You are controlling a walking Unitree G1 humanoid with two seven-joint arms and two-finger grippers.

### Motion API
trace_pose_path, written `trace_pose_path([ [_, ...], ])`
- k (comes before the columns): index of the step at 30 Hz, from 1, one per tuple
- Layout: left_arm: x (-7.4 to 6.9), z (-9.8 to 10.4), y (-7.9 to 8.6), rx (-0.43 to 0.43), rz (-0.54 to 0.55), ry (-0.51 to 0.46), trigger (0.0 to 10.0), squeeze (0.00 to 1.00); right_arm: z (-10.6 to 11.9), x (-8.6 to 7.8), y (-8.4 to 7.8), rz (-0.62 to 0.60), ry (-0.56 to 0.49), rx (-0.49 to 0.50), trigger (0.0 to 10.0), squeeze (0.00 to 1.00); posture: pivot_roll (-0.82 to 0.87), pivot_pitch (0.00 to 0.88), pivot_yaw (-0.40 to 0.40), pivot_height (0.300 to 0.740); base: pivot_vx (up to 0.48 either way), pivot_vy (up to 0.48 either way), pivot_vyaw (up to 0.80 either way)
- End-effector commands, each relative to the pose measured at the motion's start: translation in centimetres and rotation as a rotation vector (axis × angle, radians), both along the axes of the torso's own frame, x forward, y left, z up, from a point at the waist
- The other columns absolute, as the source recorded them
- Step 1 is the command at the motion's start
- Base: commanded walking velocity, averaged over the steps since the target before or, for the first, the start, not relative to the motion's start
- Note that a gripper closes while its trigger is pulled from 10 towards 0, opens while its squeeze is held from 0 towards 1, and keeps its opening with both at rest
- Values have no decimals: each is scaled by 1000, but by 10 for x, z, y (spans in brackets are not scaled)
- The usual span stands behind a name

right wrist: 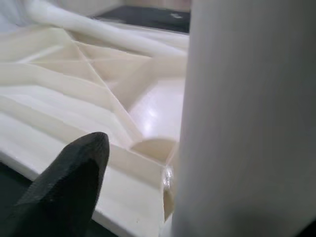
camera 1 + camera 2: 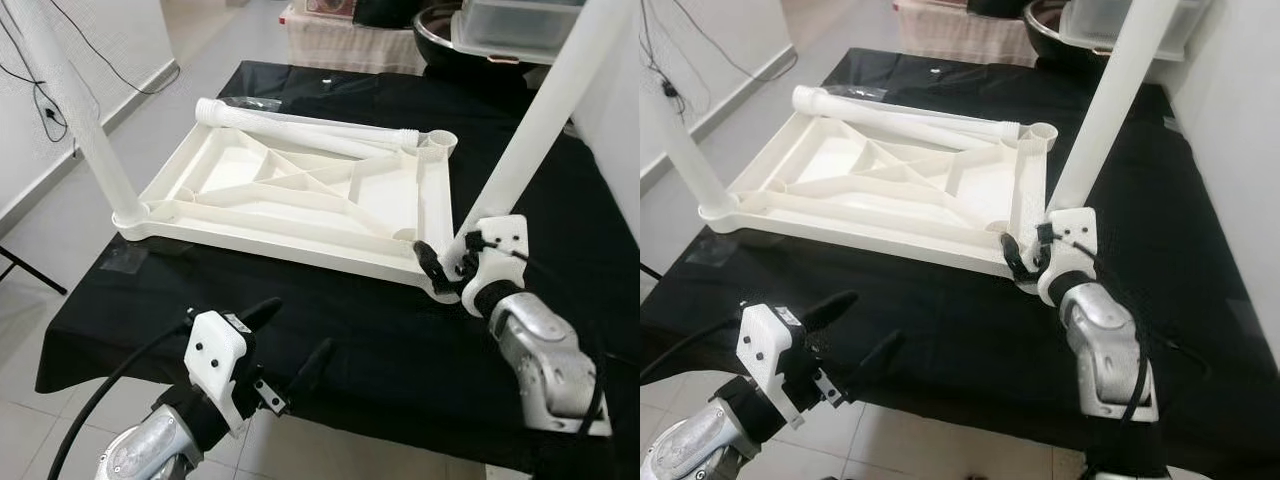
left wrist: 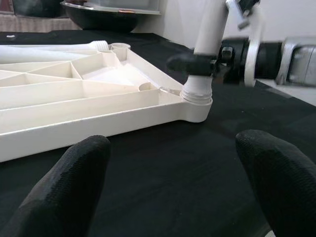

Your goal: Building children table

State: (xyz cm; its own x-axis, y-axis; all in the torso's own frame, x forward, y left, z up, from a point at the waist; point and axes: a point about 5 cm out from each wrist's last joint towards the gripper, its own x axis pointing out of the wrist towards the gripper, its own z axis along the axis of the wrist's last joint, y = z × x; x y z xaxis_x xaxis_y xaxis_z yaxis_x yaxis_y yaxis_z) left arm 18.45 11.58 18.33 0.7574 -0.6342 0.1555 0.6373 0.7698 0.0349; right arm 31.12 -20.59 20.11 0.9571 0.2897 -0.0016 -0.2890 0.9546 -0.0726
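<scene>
Nearest the head camera, left gripper (image 2: 288, 335), hovering low over the near edge of the black tablecloth (image 2: 350, 330), its two black fingers spread wide apart and holding nothing; same gap plain in the left wrist view, one fingertip (image 3: 64, 187) on each side with bare cloth between

Further in, white plastic tabletop (image 2: 300, 190) lying upside down on the cloth, ribbed underside facing up, diagonal braces crossing inside the raised rim

Standing upright in the near-left corner socket, one white leg (image 2: 75, 110). Standing in the near-right corner socket, a second white leg (image 2: 545, 110), leaning slightly away toward the right. Lying flat across the far edge of the tabletop, a third loose leg (image 2: 300, 130), threaded end close to the empty far-right corner socket (image 2: 437, 143)

Right gripper (image 2: 443, 268) at the base of the near-right leg, just above the socket, black fingers open around the leg on either side; from the left wrist view, dark finger seen in front of the white tube right above its threaded collar (image 3: 197, 91). In the right wrist view, leg looming large and blurred beside one black fingertip (image 1: 74, 173)

Beyond the table, a dark bowl (image 2: 450, 40) and a clear plastic container (image 2: 515, 25) on another surface, and black cables (image 2: 60, 60) trailing down the white wall at far left
</scene>
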Motion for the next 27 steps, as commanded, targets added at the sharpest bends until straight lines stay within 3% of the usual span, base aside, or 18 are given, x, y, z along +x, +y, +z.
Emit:
trace_pose_path([
  [1,-2,-3,-2,-2,-10,25,10000,0,3,1,10,98,-24,5,10000,0,93,197,-68,740,0,0,0],
  [3,-3,-2,-2,-3,-9,24,10000,0,8,2,9,212,-24,17,10000,0,97,197,-65,740,0,0,0],
  [4,-3,-2,-2,-3,-9,24,10000,0,8,2,9,212,-24,17,10000,0,97,197,-65,740,0,0,0],
  [8,-5,-1,-3,-6,-10,25,10000,0,16,7,8,495,-39,-2,10000,0,121,214,-62,740,0,0,0],
  [15,-12,-1,-2,-2,-7,41,10000,0,17,20,6,574,-35,-2,10000,0,145,238,-56,740,0,0,0],
  [16,-14,-1,-1,-1,-6,50,10000,0,19,24,6,590,-39,10,0,0,154,251,-52,740,0,0,0],
  [23,-21,-2,3,3,12,70,10000,0,23,32,2,635,-45,19,0,0,178,274,-55,740,0,0,0],
  [24,-23,-2,6,7,24,76,10000,0,26,33,-7,644,-53,10,0,0,177,273,-55,740,0,0,0],
  [27,-22,-2,6,9,26,76,10000,0,27,33,-11,641,-57,3,0,0,169,266,-56,740,0,0,0],
])
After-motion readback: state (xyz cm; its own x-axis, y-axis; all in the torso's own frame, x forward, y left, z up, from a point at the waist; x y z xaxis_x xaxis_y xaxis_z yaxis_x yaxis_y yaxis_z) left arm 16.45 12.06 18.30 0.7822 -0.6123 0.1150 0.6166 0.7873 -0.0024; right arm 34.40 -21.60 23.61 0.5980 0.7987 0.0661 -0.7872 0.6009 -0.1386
